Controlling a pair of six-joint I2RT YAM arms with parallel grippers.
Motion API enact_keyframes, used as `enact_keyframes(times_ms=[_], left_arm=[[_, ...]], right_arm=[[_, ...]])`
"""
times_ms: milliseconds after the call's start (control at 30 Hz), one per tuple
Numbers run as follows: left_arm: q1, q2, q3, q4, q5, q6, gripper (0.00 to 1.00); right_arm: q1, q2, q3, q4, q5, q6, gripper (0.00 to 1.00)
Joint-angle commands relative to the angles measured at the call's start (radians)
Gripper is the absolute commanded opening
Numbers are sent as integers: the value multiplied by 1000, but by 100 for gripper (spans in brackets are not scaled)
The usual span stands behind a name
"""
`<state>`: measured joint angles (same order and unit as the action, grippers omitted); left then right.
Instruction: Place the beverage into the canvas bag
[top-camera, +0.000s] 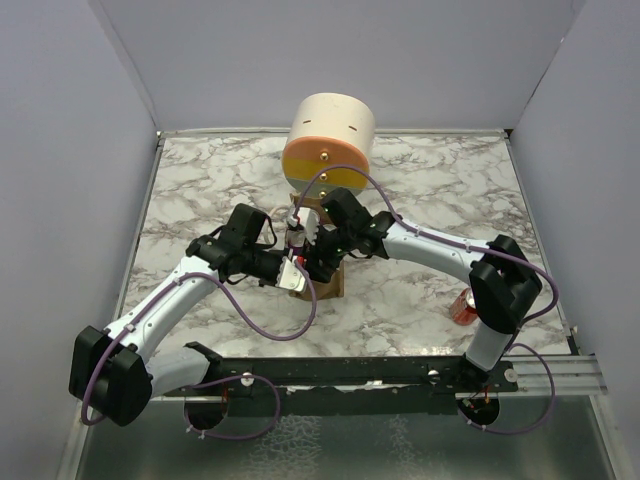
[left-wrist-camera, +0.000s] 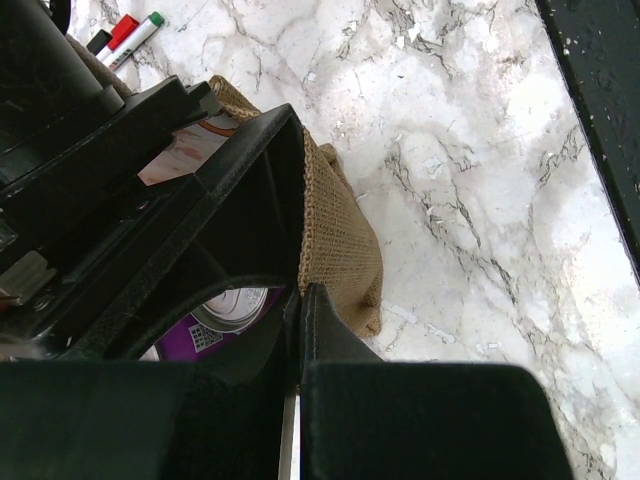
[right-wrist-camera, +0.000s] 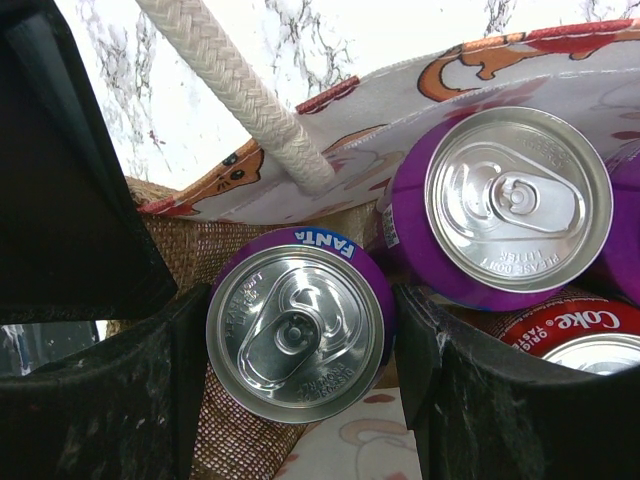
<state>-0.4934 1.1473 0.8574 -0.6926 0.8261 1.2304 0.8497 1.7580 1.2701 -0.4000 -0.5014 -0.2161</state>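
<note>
Left claw (left-wrist-camera: 302, 295): shut tight, pinching the rim of the canvas bag (left-wrist-camera: 340, 225).
Right claw (top-camera: 322, 258): half spread, clamped on a purple Fanta can (right-wrist-camera: 295, 335).
Fanta can: stood upright in the bag's mouth, beside another purple can (right-wrist-camera: 500, 200) and a Coke can (right-wrist-camera: 585, 340).
Canvas bag: sat mid-worktop (top-camera: 200, 190), just before the cream cylinder (top-camera: 330, 135).

Two slim arms, left arm (top-camera: 170, 300) and right arm (top-camera: 435, 245), in glossy pale grey-white shells. Bulky matte black housings at the joints, biggest at the left elbow (top-camera: 108, 375) and right elbow (top-camera: 505, 285). Thin purple cables (top-camera: 270, 335) looping loosely from link to link and curling under each base. Bolted to a long flat black rail (top-camera: 350, 372) along the near edge of the white-grey marbled table (top-camera: 430, 180). Left gripper (left-wrist-camera: 302, 295) and right gripper (right-wrist-camera: 300, 380) with blocky matte black fingers (right-wrist-camera: 90, 400).
</note>
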Motion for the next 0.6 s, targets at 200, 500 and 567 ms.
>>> enact_keyframes(times_ms=[200, 500, 567], left_arm=[[-10, 11, -38, -93, -11, 11, 0], [-10, 15, -36, -92, -12, 10, 0], [-10, 15, -36, -91, -14, 11, 0]], right_arm=[[32, -27, 22, -82, -59, -39, 63], [32, -39, 51, -133, -72, -55, 80], [32, -47, 51, -134, -71, -57, 81]])
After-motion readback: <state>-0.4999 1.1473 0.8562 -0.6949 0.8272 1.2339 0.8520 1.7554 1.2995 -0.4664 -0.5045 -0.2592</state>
